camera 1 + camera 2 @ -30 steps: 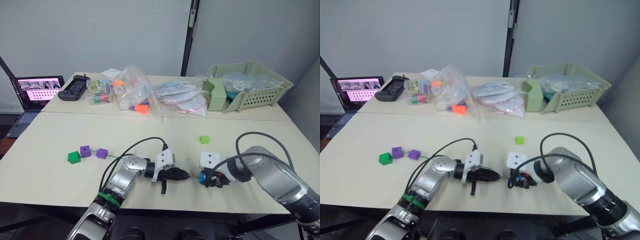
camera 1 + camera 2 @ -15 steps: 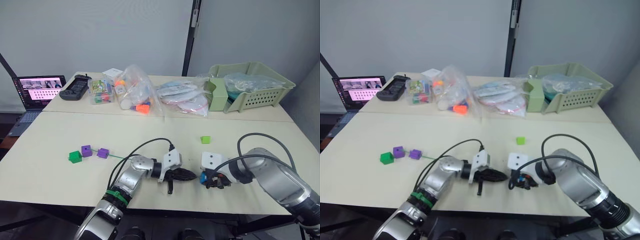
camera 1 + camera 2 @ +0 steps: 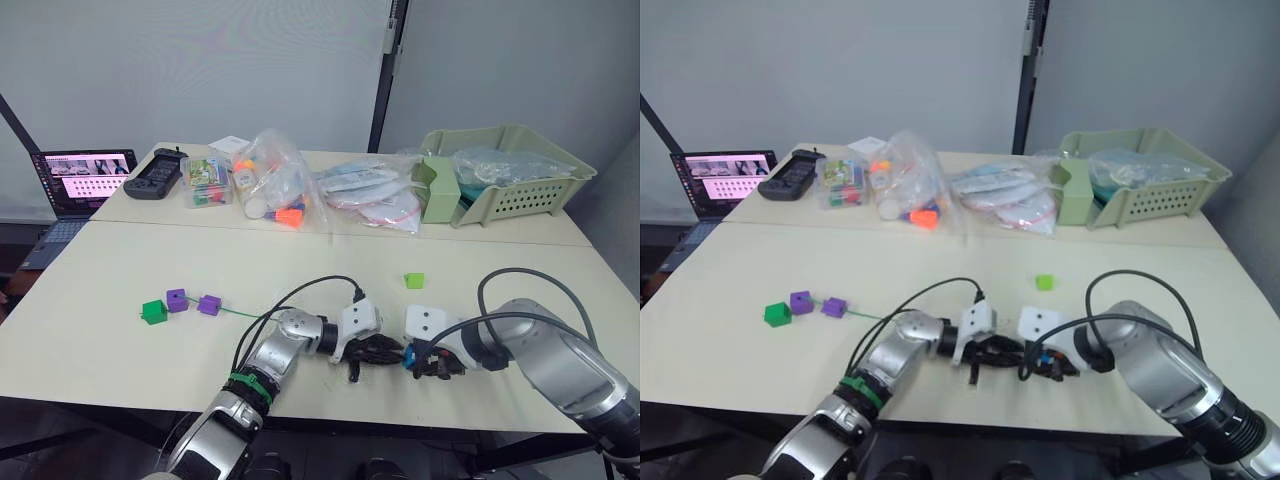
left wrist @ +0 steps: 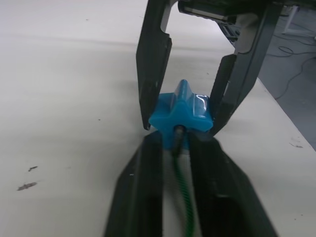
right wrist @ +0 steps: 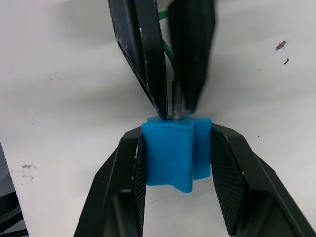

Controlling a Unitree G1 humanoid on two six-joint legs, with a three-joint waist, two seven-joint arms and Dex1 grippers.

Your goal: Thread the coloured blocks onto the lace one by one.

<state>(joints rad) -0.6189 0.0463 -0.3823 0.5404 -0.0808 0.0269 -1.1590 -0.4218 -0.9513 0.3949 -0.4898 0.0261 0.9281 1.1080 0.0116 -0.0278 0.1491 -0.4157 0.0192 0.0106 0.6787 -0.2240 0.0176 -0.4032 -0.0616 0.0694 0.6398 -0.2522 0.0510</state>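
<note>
Where the table's left side lies, three blocks already on the lace (image 3: 235, 312): dark green block (image 3: 152, 312), then two purple blocks (image 3: 177, 299), sitting close together in a row. From there, thin green cord trailing rightward across the tabletop to the left gripper (image 4: 174, 143). Fingers nearly closed, pinching the lace just behind its stiff tip, with that tip pressed at the hole of the blue block (image 5: 177, 154). Just beyond, right gripper (image 5: 176, 148) clamped on the blue block's two opposite sides, hole facing the tip. Further back, lime green block (image 3: 414, 281) loose on the table, well apart.

Probably light, hard, smooth plastic, so liable to twist or slip under a loose squeeze; best gripped on flat faces clear of the hole. Cord limp everywhere but the tip; best held right behind the tip.
</note>
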